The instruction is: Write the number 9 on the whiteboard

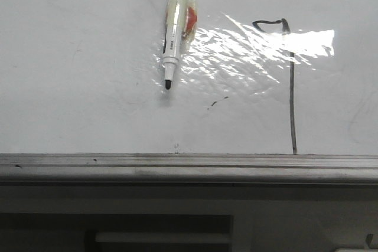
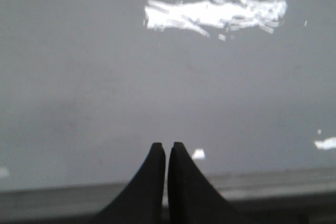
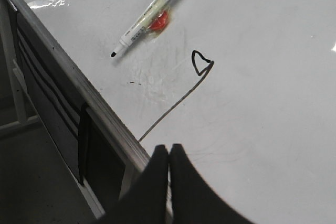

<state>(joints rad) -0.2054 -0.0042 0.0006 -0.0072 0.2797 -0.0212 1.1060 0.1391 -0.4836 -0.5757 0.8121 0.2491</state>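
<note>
1. Glossy and white, the whiteboard fills most of the front view, with a bright patch of glare across its middle and a grey metal rail along its near edge.
2. The number 9 stands right of centre in the front view: a long straight stroke running down to the rail, topped by a small flattened loop on its left.
3. A white marker with a black tip lies uncapped on the board to the left of the number 9, well apart from it, tip pointing toward the rail.
4. Something yellowish and red sits against the marker's barrel; what it is cannot be told.
5. A tiny black dash lies between the marker's tip and the long stroke.
6. The left gripper hangs over bare board near the rail, its black fingers pressed together with nothing between them.
7. The right gripper is likewise closed and empty, above the rail near the foot of the stroke, clear of the marker.
</note>
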